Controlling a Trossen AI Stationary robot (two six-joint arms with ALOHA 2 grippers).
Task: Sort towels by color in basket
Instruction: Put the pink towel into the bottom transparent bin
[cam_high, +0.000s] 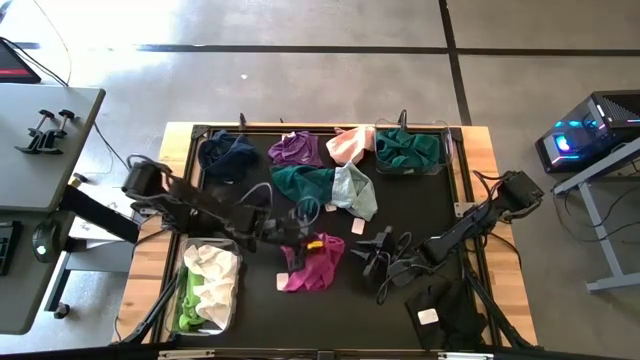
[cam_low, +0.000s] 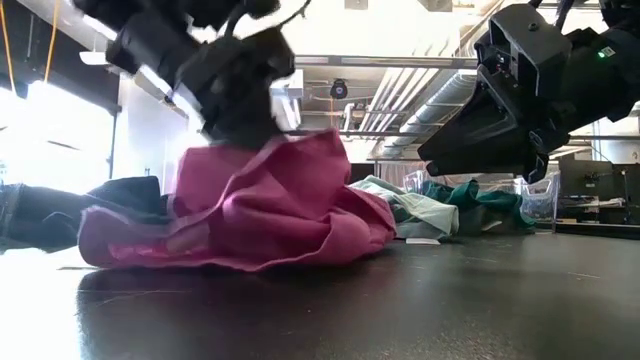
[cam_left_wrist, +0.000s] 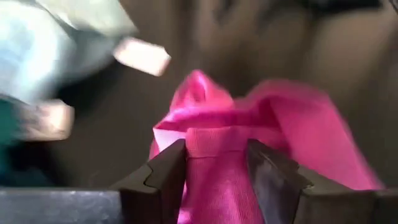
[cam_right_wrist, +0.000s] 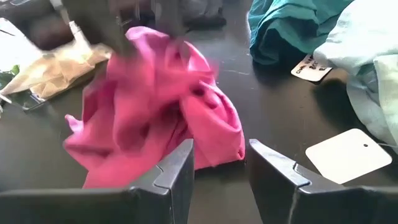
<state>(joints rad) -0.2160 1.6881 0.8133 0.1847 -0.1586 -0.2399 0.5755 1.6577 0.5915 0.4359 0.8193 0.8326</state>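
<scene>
The magenta towel (cam_high: 315, 265) (cam_low: 260, 215) lies bunched near the table's near middle. My left gripper (cam_high: 296, 236) (cam_left_wrist: 216, 149) is over its far left part and shut on it. My right gripper (cam_high: 375, 256) (cam_right_wrist: 221, 165) hovers open just right of the towel (cam_right_wrist: 155, 112), touching nothing. Navy (cam_high: 228, 155), purple (cam_high: 295, 148), pink (cam_high: 350, 145), teal (cam_high: 303, 182) and mint (cam_high: 356, 190) towels lie along the far half. A black towel (cam_high: 445, 312) lies at the near right. My left gripper pinches a raised fold of the magenta towel (cam_left_wrist: 217, 165) between its two fingers (cam_left_wrist: 171, 171), coming from above and slanting from the table's left. The fold is drawn up into a peak under the gripper (cam_low: 250, 150), while the towel's lower folds (cam_low: 200, 255) rest on the table.
A clear basket (cam_high: 182, 290) at the near left holds white and lime towels. Another basket (cam_high: 445, 150) at the far right holds teal towels. White paper tags (cam_right_wrist: 348, 155) (cam_high: 358, 226) lie on the black mat. The wooden table edge (cam_high: 505, 270) frames the mat.
</scene>
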